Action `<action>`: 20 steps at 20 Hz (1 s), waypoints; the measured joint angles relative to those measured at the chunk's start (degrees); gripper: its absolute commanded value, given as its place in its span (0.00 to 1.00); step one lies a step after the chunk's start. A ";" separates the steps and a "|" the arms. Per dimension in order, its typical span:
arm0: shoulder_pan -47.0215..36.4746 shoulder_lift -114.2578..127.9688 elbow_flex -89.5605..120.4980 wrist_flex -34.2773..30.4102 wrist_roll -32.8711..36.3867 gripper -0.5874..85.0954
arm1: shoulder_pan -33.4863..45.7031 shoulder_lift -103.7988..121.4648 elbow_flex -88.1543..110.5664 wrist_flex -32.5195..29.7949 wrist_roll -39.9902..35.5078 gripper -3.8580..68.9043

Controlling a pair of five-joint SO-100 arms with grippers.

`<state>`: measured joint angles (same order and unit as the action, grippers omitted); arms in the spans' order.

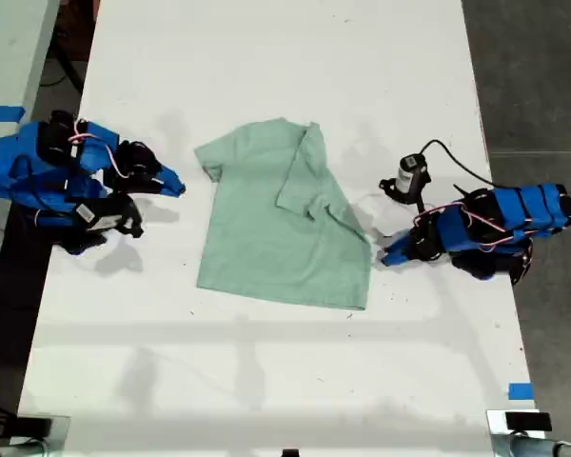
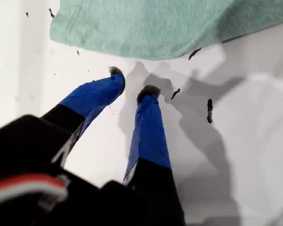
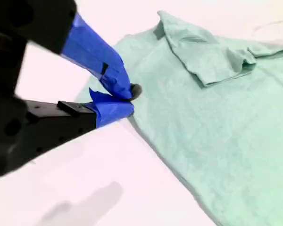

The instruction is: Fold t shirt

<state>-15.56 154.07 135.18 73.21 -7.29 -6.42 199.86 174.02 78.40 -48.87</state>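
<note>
The pale mint-green t shirt (image 1: pixel 266 228) lies flat in the middle of the white table, with one sleeve folded over its body. My first gripper (image 1: pixel 388 255) is on the exterior view's right, just off the shirt's side edge. In the first wrist view my first gripper (image 2: pixel 132 82) is open with only bare table between its fingers, and the t shirt (image 2: pixel 170 23) lies just ahead. My second gripper (image 1: pixel 178 188) is on the exterior view's left, a short way from the other sleeve. In the second wrist view my second gripper (image 3: pixel 129 96) is shut on nothing, beside the t shirt (image 3: pixel 217 132).
A small white camera (image 1: pixel 411 174) with a black cable stands beside the first arm. Blue tape (image 1: pixel 521 390) marks the table near the exterior view's lower right. Small dark specks (image 2: pixel 210 110) dot the table (image 1: pixel 266 381). Dark floor (image 1: pixel 542 76) borders the exterior view's right.
</note>
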 measured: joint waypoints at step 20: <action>-36.21 -74.62 -40.61 4.92 33.31 0.07 | 0.00 0.00 0.00 0.00 0.00 0.18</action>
<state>-51.77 79.45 94.57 78.13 26.02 -6.42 199.86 174.02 78.40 -48.87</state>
